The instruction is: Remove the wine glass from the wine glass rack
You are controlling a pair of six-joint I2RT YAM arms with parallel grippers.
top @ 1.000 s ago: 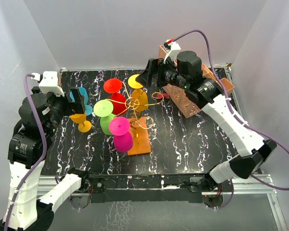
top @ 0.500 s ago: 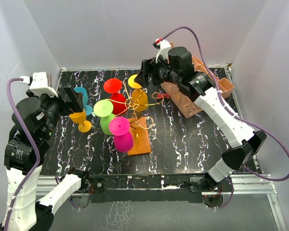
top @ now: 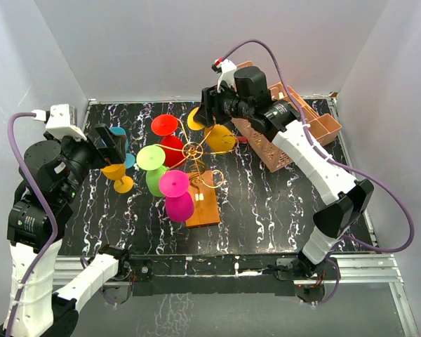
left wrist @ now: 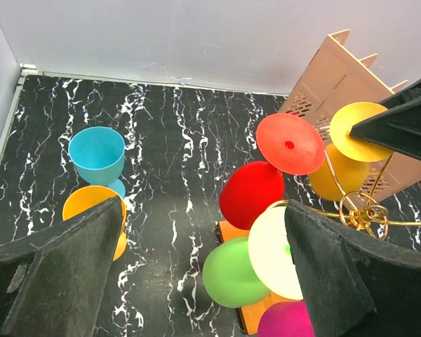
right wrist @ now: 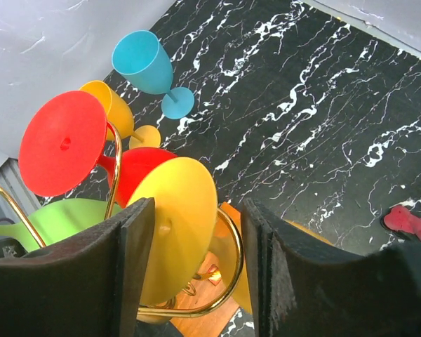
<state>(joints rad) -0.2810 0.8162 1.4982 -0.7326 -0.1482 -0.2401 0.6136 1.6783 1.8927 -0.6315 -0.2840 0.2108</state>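
Note:
The gold wire wine glass rack [top: 194,149] stands mid-table on its orange base [top: 205,205]. Hanging on it are a red glass [top: 170,146], a yellow glass [top: 216,137], a green glass [top: 156,181] and a magenta glass [top: 178,206]. My right gripper [top: 209,116] is half open at the rack's far side. In the right wrist view its fingers [right wrist: 196,267] straddle the yellow glass's foot [right wrist: 179,225] and the gold wire loop, closing on them. My left gripper [top: 114,145] is open and empty, held above the table left of the rack [left wrist: 365,214], its jaws [left wrist: 203,274] wide apart.
A blue glass [left wrist: 97,153] and an orange glass [top: 119,175] stand on the black marbled table at the left. A salmon-pink lattice crate [top: 295,133] lies at the back right. A small red piece [right wrist: 407,221] lies on the table by the crate.
My right gripper has moved left and down to the yellow glass's foot. My left arm has risen and turned slightly. The yellow glass has tilted, its bowl swinging right; the other glasses have not moved.

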